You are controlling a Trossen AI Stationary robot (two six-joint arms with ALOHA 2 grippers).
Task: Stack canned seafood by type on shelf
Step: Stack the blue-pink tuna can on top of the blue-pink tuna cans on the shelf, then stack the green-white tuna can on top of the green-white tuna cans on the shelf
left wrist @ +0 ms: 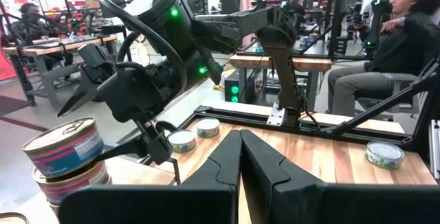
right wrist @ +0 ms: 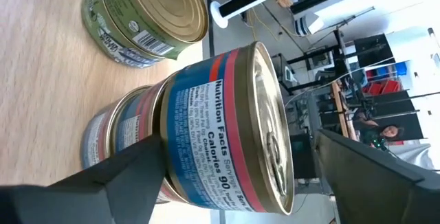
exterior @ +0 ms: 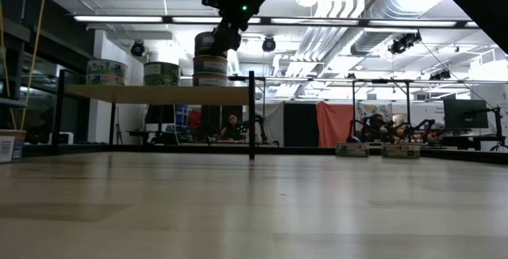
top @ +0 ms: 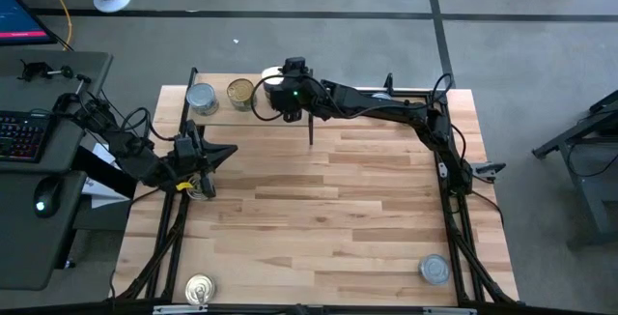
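Observation:
The shelf (top: 222, 114) stands at the table's far left; it also shows in the low view (exterior: 159, 94). On it are a silver-topped stack (top: 201, 100), a gold-topped stack (top: 240, 93) and a blue-and-red tin (right wrist: 227, 128) lying tilted on a like tin (right wrist: 117, 138). My right gripper (right wrist: 237, 141) is open and level at this stack, one finger above the tilted tin and one below it. My left gripper (left wrist: 240, 145) is shut and empty, in front of the shelf's left end (top: 220, 153). My right gripper's lower finger (left wrist: 127, 152) reaches level under the top tin's raised bottom edge (left wrist: 102, 157). The tin leans on it, its other edge on the tin beneath. The upper finger (left wrist: 79, 93) stands clear above the lid.
A gold-topped tin (top: 199, 289) lies at the table's near left and a silver-topped one (top: 435, 270) at the near right. Two more tins (exterior: 352, 149) (exterior: 401, 149) lie by the far edge. People sit at benches beyond the table.

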